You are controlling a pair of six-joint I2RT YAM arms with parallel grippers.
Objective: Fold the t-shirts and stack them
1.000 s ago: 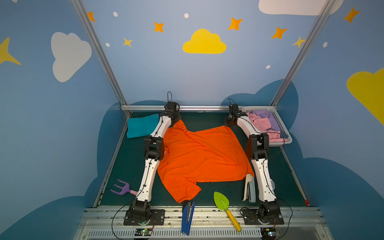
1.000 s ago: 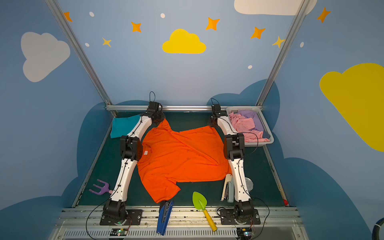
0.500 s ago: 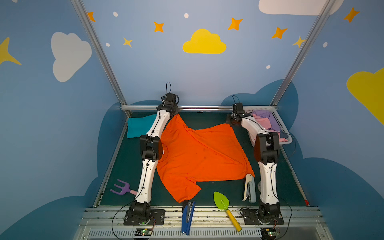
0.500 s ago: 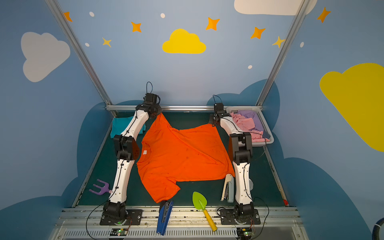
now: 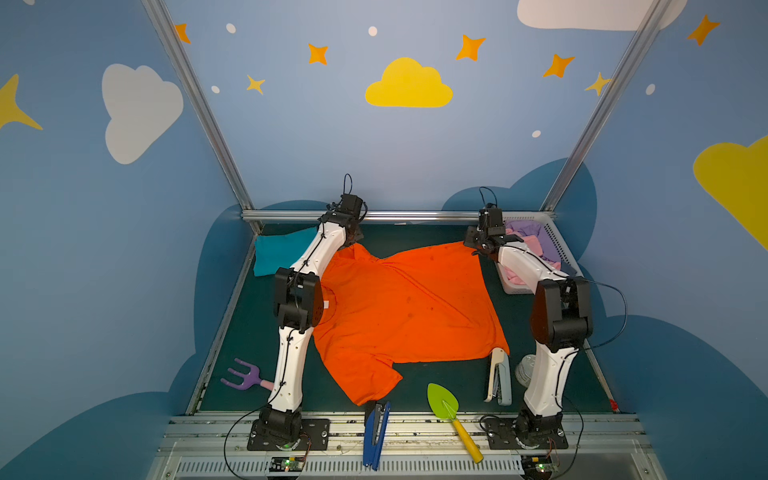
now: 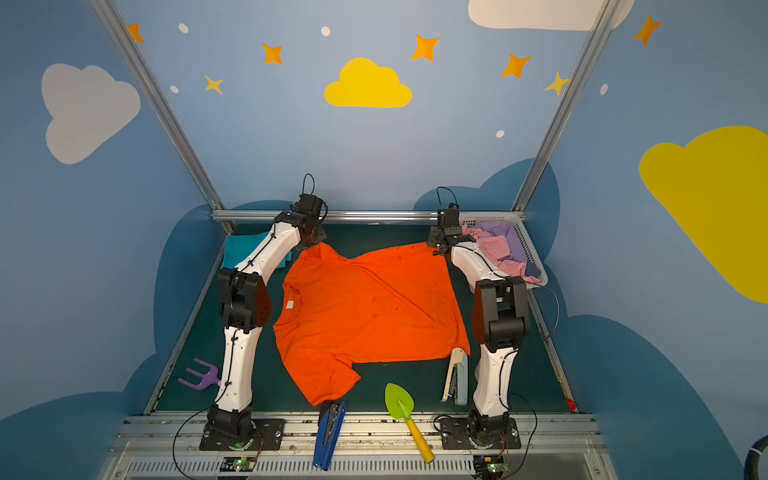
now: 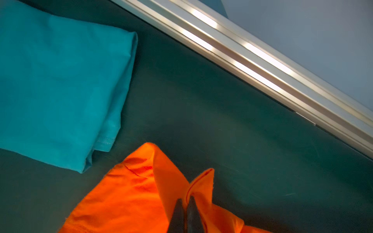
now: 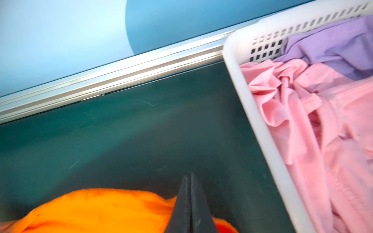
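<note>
The teal t-shirt (image 5: 278,253) lies folded in the far left corner of the green mat (image 5: 415,236). Just beside it, the left gripper (image 7: 185,201) is clenched on the far sleeve of the orange t-shirt (image 5: 407,307), which is spread in the middle. The right gripper (image 8: 190,181) is pinched on the far hem corner of this shirt, near the white basket (image 8: 252,113).

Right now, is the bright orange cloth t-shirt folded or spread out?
Spread out: the bright orange cloth t-shirt lies open, near sleeve showing, far corners pinched by the left gripper and right gripper.
</note>
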